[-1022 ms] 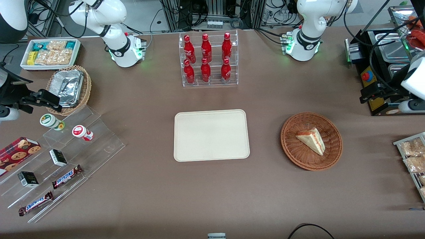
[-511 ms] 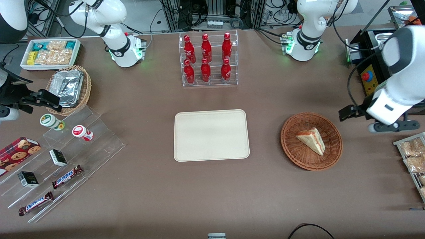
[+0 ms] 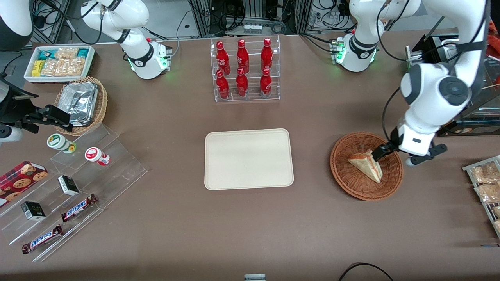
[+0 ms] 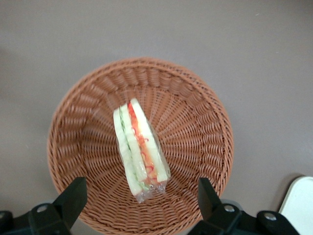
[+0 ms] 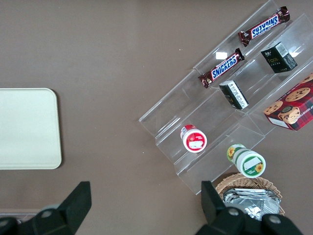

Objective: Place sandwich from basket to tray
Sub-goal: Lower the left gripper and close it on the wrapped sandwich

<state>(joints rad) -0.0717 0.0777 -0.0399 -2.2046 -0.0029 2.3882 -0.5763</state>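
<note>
The sandwich [image 3: 365, 165] lies inside the basket [image 3: 343, 171], a reddish-brown wicker bowl sitting on the table [image 3: 250, 234] toward the working arm's end. In the wrist view the wedge [image 4: 141, 150] rests on its side on the weave, its red and green filling layers facing up through the clear wrap, roughly in the middle of the basket [image 4: 73, 122]. The pincer [image 3: 384, 150] hangs over the basket's rim on the side nearest the working arm's end of the table, above the sandwich and not touching it. Its two dark fingers [image 4: 73, 196] stand wide apart (one on each side of the wedge as the wrist camera sees it), with nothing between them. The tray [image 3: 249, 159] sits near the middle of the table, well apart from the basket, and its cream surface is bare. A clear rack of red bottles [image 3: 244, 68] stands farther from the front camera than the tray.
</note>
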